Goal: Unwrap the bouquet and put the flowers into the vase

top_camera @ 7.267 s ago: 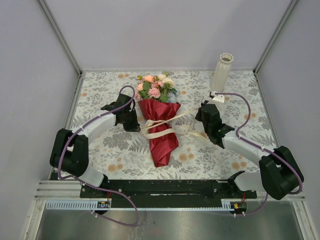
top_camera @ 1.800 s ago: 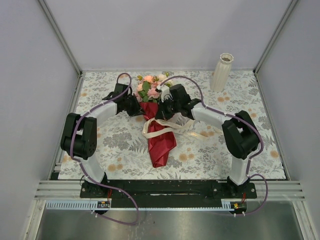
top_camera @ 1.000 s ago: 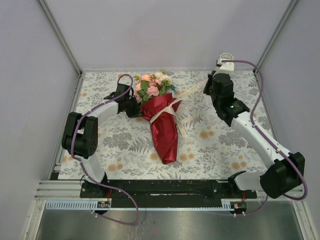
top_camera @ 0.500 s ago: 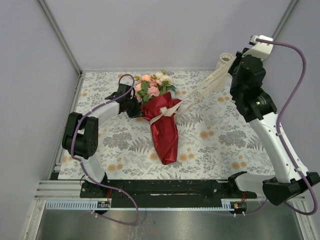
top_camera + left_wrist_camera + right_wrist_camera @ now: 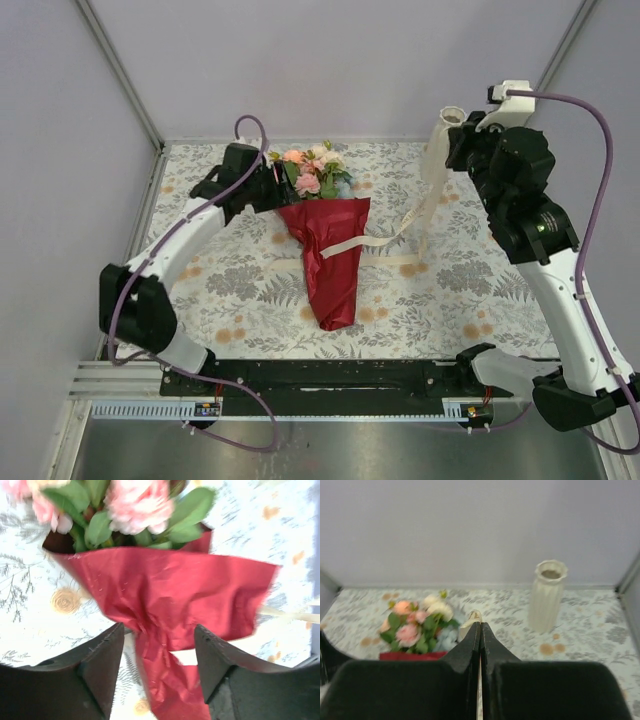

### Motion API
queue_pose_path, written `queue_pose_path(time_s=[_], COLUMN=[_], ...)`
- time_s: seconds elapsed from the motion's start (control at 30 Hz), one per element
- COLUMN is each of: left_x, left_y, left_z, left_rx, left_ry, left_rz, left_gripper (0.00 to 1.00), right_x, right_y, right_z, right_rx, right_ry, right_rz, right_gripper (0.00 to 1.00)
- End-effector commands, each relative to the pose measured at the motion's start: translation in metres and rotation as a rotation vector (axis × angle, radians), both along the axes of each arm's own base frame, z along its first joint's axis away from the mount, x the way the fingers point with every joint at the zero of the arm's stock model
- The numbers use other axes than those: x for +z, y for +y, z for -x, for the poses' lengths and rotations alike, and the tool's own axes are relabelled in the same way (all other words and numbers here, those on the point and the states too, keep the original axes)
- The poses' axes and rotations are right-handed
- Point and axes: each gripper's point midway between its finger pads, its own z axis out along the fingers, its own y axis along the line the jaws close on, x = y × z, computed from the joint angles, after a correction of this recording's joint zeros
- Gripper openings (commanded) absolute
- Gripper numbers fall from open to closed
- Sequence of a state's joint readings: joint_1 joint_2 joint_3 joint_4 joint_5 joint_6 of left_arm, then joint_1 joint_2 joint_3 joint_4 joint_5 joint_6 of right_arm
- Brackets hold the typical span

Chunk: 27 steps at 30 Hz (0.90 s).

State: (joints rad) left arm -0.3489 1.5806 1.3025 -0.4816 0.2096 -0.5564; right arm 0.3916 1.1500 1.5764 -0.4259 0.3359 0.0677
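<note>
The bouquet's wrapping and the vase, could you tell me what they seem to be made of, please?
The wrapping looks like thin paper or foil-like sheet, dark red with a slight sheen, creased and crumpled. The vase looks ceramic or perhaps plastic: matte cream, rigid, with moulded vertical ribs.

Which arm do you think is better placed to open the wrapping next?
Probably left: the left fingers hover open at the dark red crinkled wrapping paper; the right fingers, up high, clamp the cream ribbon.

White-shelled left arm (image 5: pixel 185 235) and white-shelled right arm (image 5: pixel 565 300); blocky black joint housings; looping purple cables (image 5: pixel 603 135); black wedge-shaped fingers (image 5: pixel 102 667).
</note>
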Motion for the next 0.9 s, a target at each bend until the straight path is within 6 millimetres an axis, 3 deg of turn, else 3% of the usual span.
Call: queue_pose_path(time_s=[0.0, 0.1, 0.23, 0.37, 0.6, 0.87], left_x=[0.102, 0.144, 0.186, 0.210, 0.205, 0.183], left_y=[0.001, -0.016, -0.044, -0.059, -0.101, -0.167], left_z=[0.011, 0.037, 0.077, 0.120, 0.143, 0.172], left_rx=[-0.084, -0.216, -0.373, -0.508, -0.692, -0.874], left_ry=[-0.324, -0.518, -0.811, -1.084, -1.073, -1.085], left_rz=[-0.011, 0.035, 0.226, 0.353, 0.401, 0.355], left_gripper=[0.68, 0.76, 0.74, 0.78, 0.80, 0.84], right_x=[-0.014, -0.022, -0.021, -0.020, -0.008, -0.004], right_y=[0.056, 0.072, 0.092, 0.109, 0.124, 0.120], right_z=[0.041, 0.058, 0.080, 0.098, 0.125, 0.128], right_rx=[0.360, 0.461, 0.596, 0.717, 0.882, 0.884], right_ry=[0.045, 0.055, 0.055, 0.058, 0.042, 0.009], right_rz=[-0.113, -0.205, -0.348, -0.481, -0.638, -0.709], right_gripper=[0.00, 0.00, 0.00, 0.00, 0.00, 0.00])
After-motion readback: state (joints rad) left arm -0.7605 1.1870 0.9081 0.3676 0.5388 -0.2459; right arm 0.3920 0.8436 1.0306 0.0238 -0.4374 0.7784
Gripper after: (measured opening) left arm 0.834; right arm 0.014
